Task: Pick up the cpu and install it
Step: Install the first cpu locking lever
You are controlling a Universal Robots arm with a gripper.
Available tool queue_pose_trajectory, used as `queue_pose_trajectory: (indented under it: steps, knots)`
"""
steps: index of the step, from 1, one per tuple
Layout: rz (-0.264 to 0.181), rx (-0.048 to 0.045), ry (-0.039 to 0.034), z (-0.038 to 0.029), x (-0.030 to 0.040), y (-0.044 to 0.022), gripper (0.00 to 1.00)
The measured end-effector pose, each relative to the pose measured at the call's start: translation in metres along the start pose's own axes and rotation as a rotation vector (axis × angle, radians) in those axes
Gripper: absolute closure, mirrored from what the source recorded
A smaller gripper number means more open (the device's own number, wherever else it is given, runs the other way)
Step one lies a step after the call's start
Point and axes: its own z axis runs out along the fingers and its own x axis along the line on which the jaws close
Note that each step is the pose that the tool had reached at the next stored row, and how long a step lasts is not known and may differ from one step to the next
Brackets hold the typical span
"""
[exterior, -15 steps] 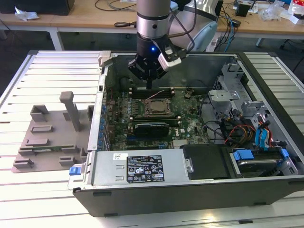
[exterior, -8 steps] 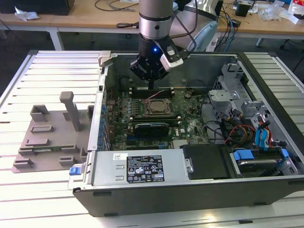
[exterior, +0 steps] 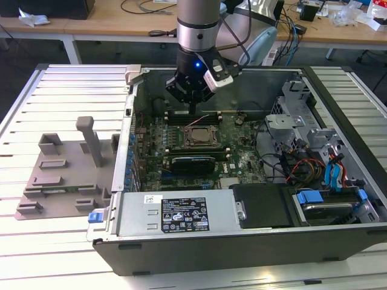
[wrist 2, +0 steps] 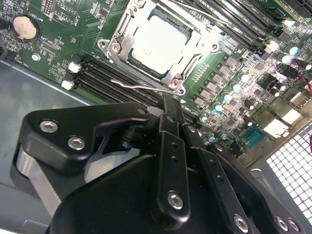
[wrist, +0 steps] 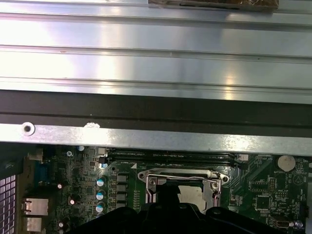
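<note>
Cpu (wrist 2: 160,45) sits in the socket (wrist 2: 127,30), upper centre of second wrist view. Pincer (exterior: 192,110) hovers just above it, fingers pinched narrow, holding nothing. Prob light, stiff, fragile underneath; take by edges.

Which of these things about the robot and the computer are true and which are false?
1. The cpu lies in its socket on the motherboard. True.
2. The gripper hovers over the grey plastic tray. False: it is inside the computer case, just above the socket.
3. The fingers are holding the cpu. False: they hold nothing.
4. The grey tray sits outside the case, on the exterior view's left. True.
</note>
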Motion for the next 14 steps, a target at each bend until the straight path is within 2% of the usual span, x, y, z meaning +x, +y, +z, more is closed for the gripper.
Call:
queue_pose_trajectory:
  steps: [7,14]
  knots:
    - [0.000,-0.0003,-0.0002,0.0008,0.0000,0.0000,0.89]
    - [0.000,0.0000,0.0000,0.0078,0.0000,0.0000,0.89]
